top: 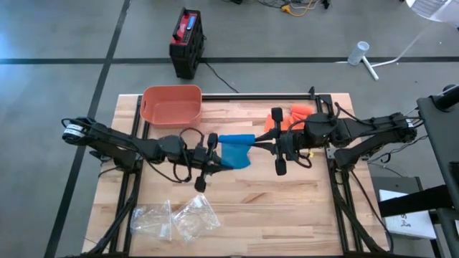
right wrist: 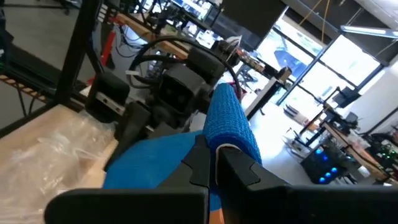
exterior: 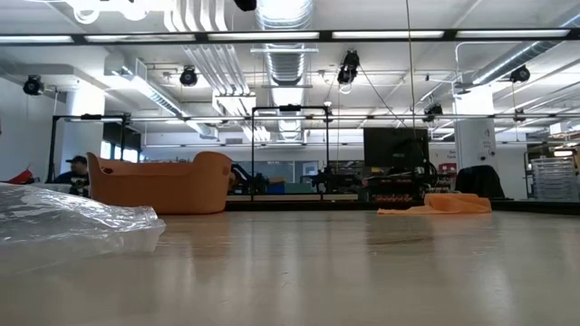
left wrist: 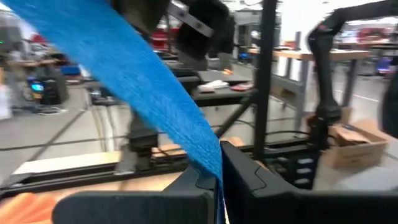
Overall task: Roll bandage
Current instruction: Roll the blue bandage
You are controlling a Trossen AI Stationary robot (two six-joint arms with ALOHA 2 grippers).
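Beside the orange plastic basket [top: 171, 104], our left gripper [left wrist: 219, 180] and right gripper [right wrist: 214, 163] pinch the blue crepe bandage [top: 236, 149], keeping it taut for rolling.

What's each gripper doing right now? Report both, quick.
Left gripper: shut on the bandage, pinching its loose blue strip.
Right gripper: shut on the bandage, at its rolled end.

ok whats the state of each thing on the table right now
bandage: partly unrolled, stretched between both claws above the table
left claw: shut on the bandage's loose end
right claw: shut on the bandage's rolled end
bin: upright, looks empty
plastic bags: crumpled, lying on the table
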